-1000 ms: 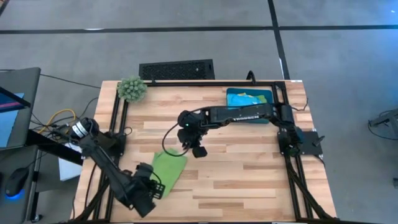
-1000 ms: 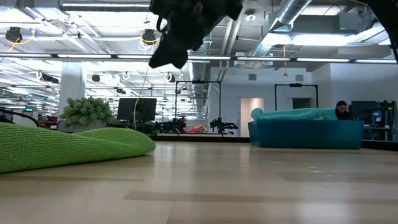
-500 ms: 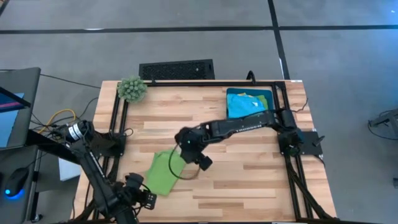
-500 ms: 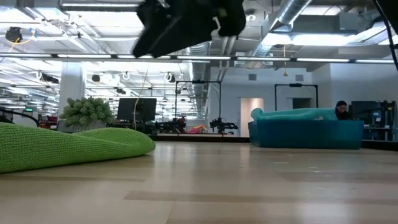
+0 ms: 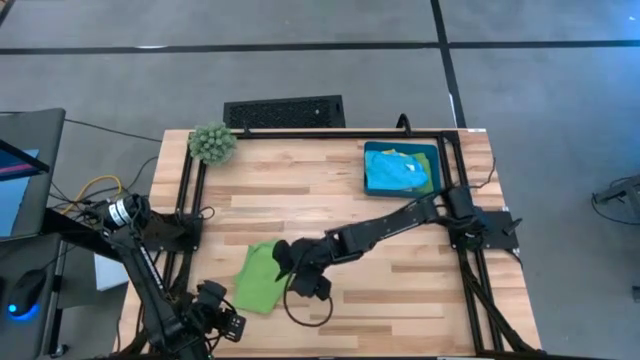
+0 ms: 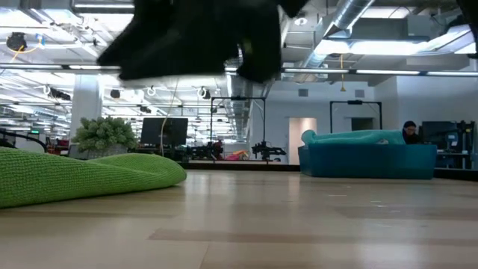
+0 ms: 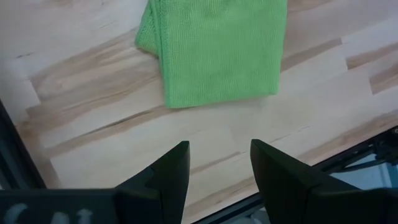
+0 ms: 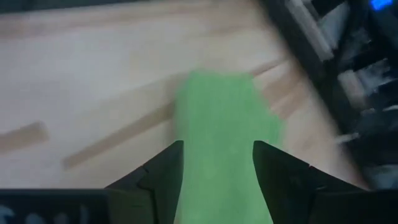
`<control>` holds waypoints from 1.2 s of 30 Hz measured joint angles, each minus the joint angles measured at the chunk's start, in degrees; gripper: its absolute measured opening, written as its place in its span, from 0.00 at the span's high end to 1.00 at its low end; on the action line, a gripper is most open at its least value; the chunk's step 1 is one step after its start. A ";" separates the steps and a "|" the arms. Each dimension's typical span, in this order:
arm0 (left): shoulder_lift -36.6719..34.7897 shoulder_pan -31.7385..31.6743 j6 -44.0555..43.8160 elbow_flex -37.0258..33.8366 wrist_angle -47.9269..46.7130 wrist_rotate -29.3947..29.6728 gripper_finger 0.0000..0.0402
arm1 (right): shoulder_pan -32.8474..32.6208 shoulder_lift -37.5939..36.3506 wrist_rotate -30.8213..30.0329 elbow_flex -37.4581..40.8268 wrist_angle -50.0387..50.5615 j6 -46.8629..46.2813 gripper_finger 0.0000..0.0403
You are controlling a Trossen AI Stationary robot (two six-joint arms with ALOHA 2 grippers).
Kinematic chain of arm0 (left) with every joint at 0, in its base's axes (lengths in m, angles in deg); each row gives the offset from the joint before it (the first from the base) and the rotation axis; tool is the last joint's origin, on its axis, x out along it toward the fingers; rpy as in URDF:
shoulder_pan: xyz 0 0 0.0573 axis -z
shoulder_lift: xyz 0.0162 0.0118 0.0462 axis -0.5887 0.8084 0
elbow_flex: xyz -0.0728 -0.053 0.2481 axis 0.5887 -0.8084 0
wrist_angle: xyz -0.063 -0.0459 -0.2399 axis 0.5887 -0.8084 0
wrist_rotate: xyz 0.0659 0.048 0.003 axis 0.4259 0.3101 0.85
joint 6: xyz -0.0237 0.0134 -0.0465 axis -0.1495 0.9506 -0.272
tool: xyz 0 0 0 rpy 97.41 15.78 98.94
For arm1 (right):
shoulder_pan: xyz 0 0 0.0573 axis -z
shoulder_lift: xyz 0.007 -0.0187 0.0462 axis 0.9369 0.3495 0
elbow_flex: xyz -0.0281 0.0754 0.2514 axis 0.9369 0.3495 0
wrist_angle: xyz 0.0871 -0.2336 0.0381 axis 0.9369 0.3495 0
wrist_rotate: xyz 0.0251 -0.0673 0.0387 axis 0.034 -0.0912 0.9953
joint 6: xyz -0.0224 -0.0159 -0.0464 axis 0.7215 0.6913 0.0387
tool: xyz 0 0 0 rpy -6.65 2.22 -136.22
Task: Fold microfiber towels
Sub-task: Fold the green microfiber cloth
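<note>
A lime green microfiber towel [image 5: 260, 280] lies folded flat on the wooden table near its near-left part; it also shows in the low view [image 6: 75, 175] and the left wrist view [image 7: 214, 50]. My right gripper [image 5: 286, 260] hovers open above the towel's right edge, clear of the table, with the towel [image 8: 224, 137] ahead of its fingers. My left gripper [image 5: 226, 322] stands open over bare wood at the near-left corner [image 7: 217, 162], just short of the towel. More towels, light blue and yellow-green [image 5: 398, 170], lie in a teal bin.
The teal bin [image 5: 370, 150] stands at the far right of the table, also seen in the low view [image 6: 366, 158]. A fuzzy green plant ball [image 5: 212, 143] sits at the far left corner. A black cable loop [image 5: 306, 306] hangs below the right arm. Bare wood spreads over the table's middle and near right.
My right gripper has swung toward the table's near left, down toward the green towel, rolling its wrist as it went. My left gripper has drawn back from the towel's near corner toward the table's near-left corner. The towel lies still.
</note>
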 joint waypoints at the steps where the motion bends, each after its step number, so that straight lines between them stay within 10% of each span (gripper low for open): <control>1: 0.00 0.17 0.07 0.00 -0.03 0.03 0.60 | -0.24 0.72 -0.61 0.33 0.44 -0.07 0.46; 36: 0.02 1.04 1.58 -0.02 -0.96 0.10 0.60 | 1.25 9.93 -8.19 4.36 -10.32 4.86 0.47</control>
